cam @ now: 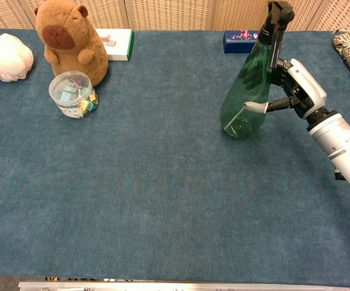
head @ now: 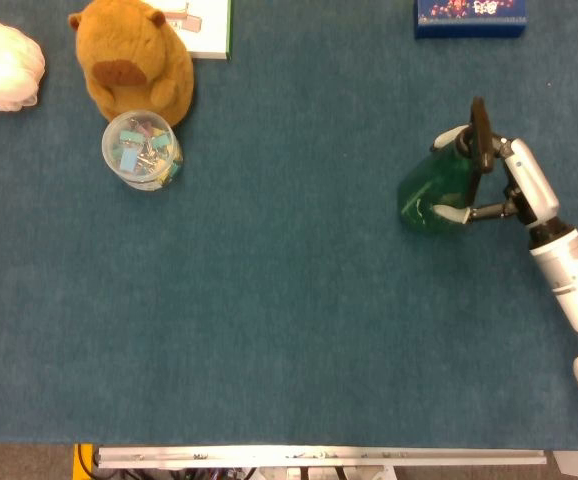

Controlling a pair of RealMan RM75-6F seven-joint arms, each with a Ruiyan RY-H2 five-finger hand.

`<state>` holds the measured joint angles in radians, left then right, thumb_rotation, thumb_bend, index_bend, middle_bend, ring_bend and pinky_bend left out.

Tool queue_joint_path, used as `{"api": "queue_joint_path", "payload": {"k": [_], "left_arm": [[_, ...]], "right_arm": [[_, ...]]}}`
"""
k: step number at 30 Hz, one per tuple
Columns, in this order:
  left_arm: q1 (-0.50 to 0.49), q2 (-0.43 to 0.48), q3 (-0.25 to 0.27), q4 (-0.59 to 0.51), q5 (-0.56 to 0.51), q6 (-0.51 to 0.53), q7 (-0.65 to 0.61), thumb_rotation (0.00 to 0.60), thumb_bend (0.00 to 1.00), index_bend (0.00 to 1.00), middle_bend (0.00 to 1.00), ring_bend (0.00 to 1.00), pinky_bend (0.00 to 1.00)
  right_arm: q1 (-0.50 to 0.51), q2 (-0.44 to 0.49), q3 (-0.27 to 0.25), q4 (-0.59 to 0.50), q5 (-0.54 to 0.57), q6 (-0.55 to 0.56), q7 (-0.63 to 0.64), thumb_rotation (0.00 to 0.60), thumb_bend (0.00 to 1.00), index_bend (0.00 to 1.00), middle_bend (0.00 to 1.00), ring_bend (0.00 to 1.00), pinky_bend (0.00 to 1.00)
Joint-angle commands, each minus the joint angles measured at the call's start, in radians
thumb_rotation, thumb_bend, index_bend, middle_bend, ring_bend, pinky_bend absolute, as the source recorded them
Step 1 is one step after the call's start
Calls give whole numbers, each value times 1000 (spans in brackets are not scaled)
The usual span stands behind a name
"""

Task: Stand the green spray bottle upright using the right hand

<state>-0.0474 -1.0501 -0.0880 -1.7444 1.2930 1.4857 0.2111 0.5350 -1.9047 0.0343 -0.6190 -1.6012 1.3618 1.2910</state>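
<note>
green spray bottle x1, upright, gripped by right hand.

A lab test table: blue felt tabletop, metal rail, assorted props like plush capybara
</note>
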Motion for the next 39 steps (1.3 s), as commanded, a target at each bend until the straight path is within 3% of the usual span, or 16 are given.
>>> {"api": "queue_joint_path", "payload": {"k": [1, 4, 9, 15, 29, 39], "left_arm": [[-1, -1, 0, 1, -1, -1, 2, 600, 0, 469, 464, 306, 339], [-1, -1, 0, 1, -2, -2, 4, 600, 0, 469, 464, 306, 339], [-1, -2, 0, 1, -3, -2, 5, 600, 0, 469, 464, 306, 339], [-2, -3, 0, 1, -5, -3, 8, 600, 0, 469, 464, 306, 339], [-3, -5, 1, 3, -7, -4, 13, 600, 0, 469, 464, 306, 339], [-6, -7, 1, 4, -13, -10, 21, 600, 0, 469, 464, 306, 339]], "right_arm": [[-1, 0, -9, 12, -11, 10, 0, 600, 2, 468, 519, 406, 466], [-2, 2, -19, 21, -23, 24, -9, 600, 0, 452, 443, 344, 454], [-5, 10, -32, 25, -37, 41, -23, 600, 0, 281, 271, 221, 387], [-10, 19, -37, 21, -42, 58, -38, 600, 0, 171, 176, 150, 329], [-39, 68, -54, -40, -65, 132, -62, 600, 0, 123, 139, 120, 302], [-79, 168, -61, -193, -81, 212, -134, 600, 0, 123, 131, 105, 280]]}}
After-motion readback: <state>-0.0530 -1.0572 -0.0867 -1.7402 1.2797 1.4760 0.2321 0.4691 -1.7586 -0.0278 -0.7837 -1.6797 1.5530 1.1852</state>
